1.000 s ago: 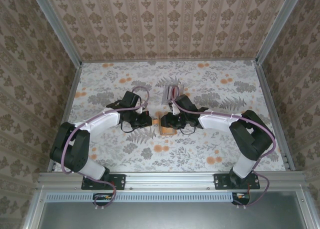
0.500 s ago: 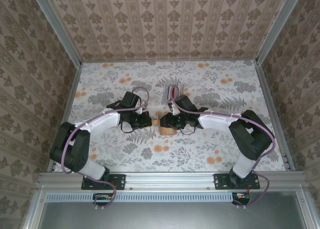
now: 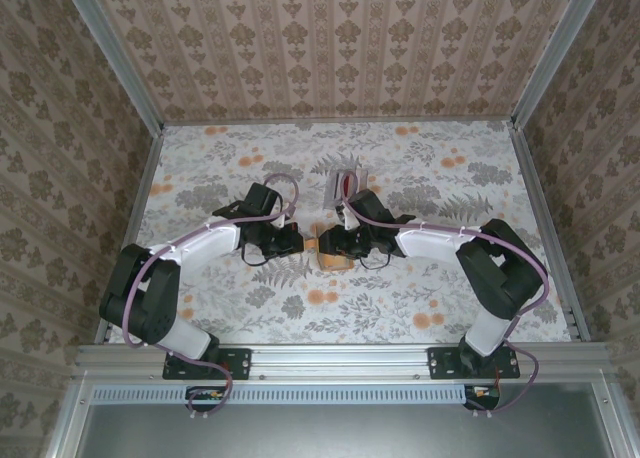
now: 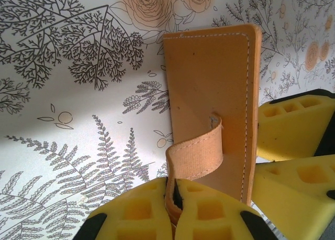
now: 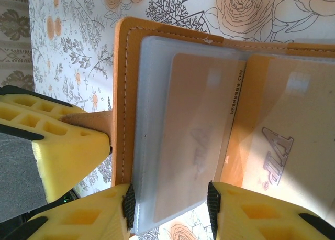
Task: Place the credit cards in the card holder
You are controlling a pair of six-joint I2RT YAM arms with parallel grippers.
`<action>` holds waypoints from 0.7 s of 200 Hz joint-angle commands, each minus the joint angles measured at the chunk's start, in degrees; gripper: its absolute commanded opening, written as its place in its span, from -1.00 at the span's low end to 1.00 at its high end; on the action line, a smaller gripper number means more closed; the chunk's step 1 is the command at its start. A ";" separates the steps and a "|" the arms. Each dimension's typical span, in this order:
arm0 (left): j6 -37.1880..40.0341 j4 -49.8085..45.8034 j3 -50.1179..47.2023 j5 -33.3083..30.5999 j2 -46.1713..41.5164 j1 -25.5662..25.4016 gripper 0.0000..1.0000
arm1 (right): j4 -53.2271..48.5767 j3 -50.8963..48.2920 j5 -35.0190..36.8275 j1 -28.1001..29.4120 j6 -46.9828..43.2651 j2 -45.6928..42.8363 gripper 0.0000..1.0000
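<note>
Two cards [image 5: 191, 140] are sitting sleeved in the holder [image 5: 123, 93] — probably nearly done; left gripper [image 4: 172, 203] is pinching its strap [image 4: 196, 156], right gripper [image 5: 170, 203] standing open around the lower-centre sleeve [image 5: 154, 145].

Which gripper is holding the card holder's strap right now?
The left gripper, shut on the orange strap loop; the right gripper instead straddles the clear card sleeve.

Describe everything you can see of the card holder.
The card holder is a flat orange, leather-looking case with pale stitching, opened at the middle of the floral table; whether it rests on it is unclear. Inside, clear sleeves hold cards, one printed VIP. A strap curls off its outer face, pinched by the shut jaws of the left gripper. The right gripper has its jaws apart astride one sleeve's edge.
</note>
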 commanded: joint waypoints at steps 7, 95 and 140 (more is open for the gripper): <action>0.97 0.13 0.24 0.54 0.80 0.27 -1.00 | -0.51 1.38 -0.81 0.05 -0.21 1.83 -0.13; 1.32 -0.28 -0.09 -0.28 0.96 0.42 -1.00 | -3.52 1.16 1.36 -0.03 -1.28 1.26 -0.17; 2.10 -0.33 -1.96 -1.80 0.65 1.70 -1.00 | -8.92 3.40 3.81 -0.01 -4.18 -0.82 -0.17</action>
